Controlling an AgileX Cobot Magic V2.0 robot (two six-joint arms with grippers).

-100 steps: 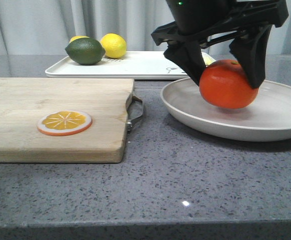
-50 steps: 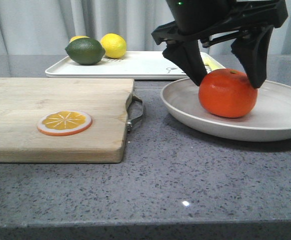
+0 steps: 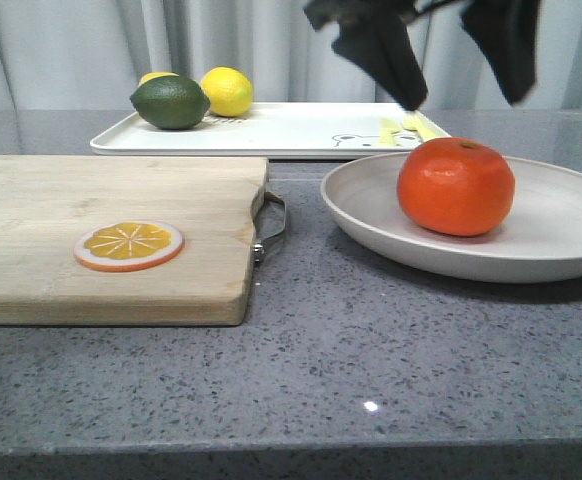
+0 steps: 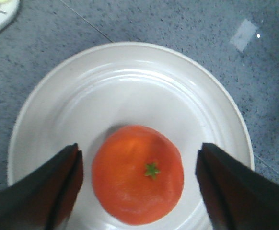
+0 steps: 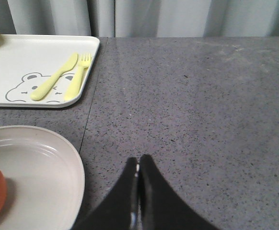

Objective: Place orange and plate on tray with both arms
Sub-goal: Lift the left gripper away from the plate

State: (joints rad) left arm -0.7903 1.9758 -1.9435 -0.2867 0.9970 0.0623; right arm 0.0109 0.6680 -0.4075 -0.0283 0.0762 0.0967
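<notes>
The orange [image 3: 456,186] has just been released onto the plate [image 3: 561,225], and the left gripper [image 3: 441,55], jaws wide, is lifted clear above it. The right gripper [image 5: 138,184] is kept pinched closed and empty beside the plate, so plate and fruit remain to be carried onto the tray [image 3: 281,130].

One orange [image 3: 456,186], one plate [image 3: 561,240], one tray [image 3: 291,130], two lemons [image 3: 227,91], one lime [image 3: 171,102].
</notes>
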